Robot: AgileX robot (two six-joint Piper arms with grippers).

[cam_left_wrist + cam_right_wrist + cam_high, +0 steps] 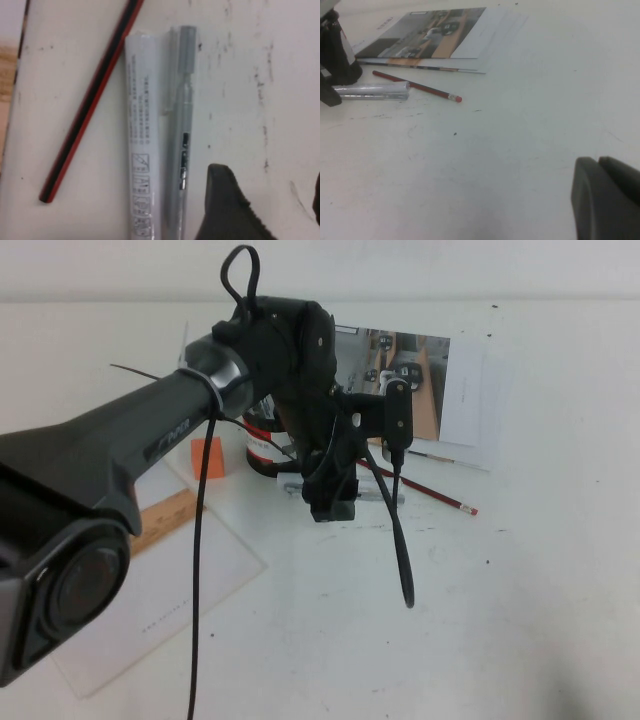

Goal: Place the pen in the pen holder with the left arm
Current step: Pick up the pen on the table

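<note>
From the raised camera, my black and dark-grey left arm point(150, 440) reaches across the white worktop point(520, 600), my left claw point(335, 502) low over a clear-wrapped strip beside the thin red pencil point(430, 490). The small round black mesh pen holder point(262, 448) stands just behind the claw, mostly blocked by my wrist; only its red band and white label show. The pen itself is partly hidden under the claw here. An orange block point(208, 457) and a wooden ruler point(165, 520) sit further to the left.

From my left wrist camera, the slim grey-silver pen point(181, 150) lies flat on the worktop, touching the flat white strip point(141, 145) along its length, the red pencil at an angle beside them. One black fingertip point(227, 210) stands just beside the barrel; the other is cut off at the frame edge. The claw is wide apart and holds nothing. I judge the pen light, stiff and smooth, apt to roll or slip; mid-barrel near the dark markings looks the best hold, though the strip crowds that side.

From my right wrist camera, the right claw point(607, 200) hovers well apart over bare worktop, its dark fingers pressed together, empty. A magazine point(435, 35) lies beyond the pencil.
</note>
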